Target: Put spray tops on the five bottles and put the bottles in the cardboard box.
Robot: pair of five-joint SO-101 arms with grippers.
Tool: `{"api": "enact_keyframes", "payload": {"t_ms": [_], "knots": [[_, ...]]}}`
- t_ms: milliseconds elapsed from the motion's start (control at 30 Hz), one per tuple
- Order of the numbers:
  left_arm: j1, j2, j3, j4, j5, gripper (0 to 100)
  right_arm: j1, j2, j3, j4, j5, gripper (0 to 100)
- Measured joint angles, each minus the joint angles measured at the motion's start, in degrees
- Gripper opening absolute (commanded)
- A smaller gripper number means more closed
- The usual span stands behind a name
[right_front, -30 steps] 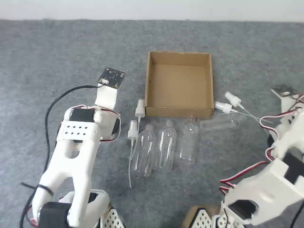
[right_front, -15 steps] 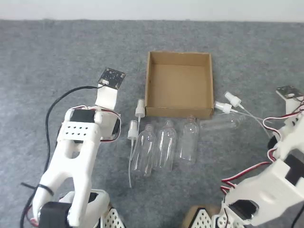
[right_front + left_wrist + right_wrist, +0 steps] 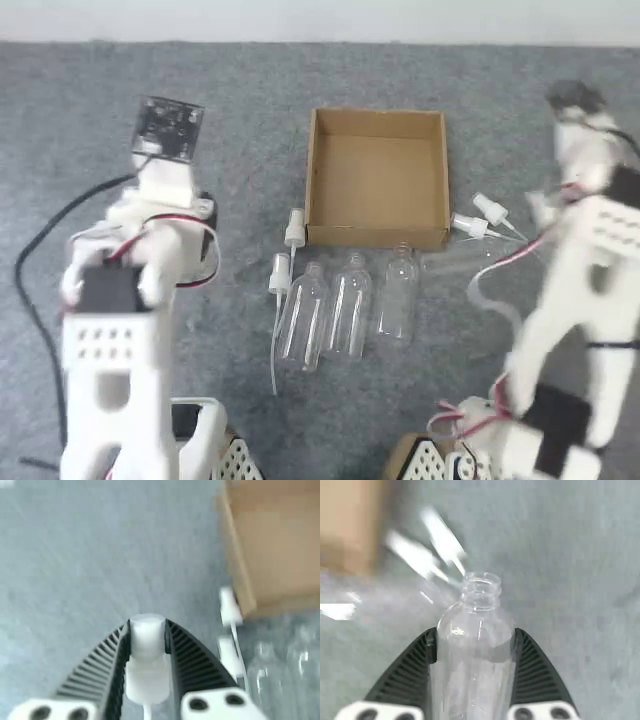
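Setting: robotics lab or test bench.

Grounds:
- Two white plastic arms (image 3: 115, 340) side by side, with exposed wiring (image 3: 128, 245) looped along joints and bare circuit board (image 3: 168, 130) on wrist.
- Work surface (image 3: 80, 90) covered edge to edge in plain grey carpet-like felt. Pale blank wall (image 3: 320, 20) behind.
- Test props laid out: open cardboard box (image 3: 375, 236), clear bottles (image 3: 348, 305), loose spray tops (image 3: 294, 228).

Wider room: cannot tell.

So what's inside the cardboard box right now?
Only bare brown floor shows inside the cardboard box, with nothing lying on it. The near wall covers a thin strip of that floor.
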Motion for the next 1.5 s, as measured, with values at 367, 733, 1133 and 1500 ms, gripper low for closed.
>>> {"api": "enact_keyframes", "payload": {"t_ms": [367,733,1133,1500], "knots": [[0.00,-12.31,-5.27,-9.93,14.42,1,-40.09,-13.10,13.10,-11.52,-15.74,0.6],[-0.09,-14.77,-4.31,-22.51,33.76,1,-57.67,-31.91,40.26,-33.14,-18.11,0.6],[6.59,-14.59,3.69,-33.58,36.92,1,-62.51,-34.37,51.87,-44.92,-18.11,0.7],[4.22,-14.59,10.64,-41.49,35.78,1,-62.51,-34.37,53.54,-49.58,-18.11,0.7]]}}
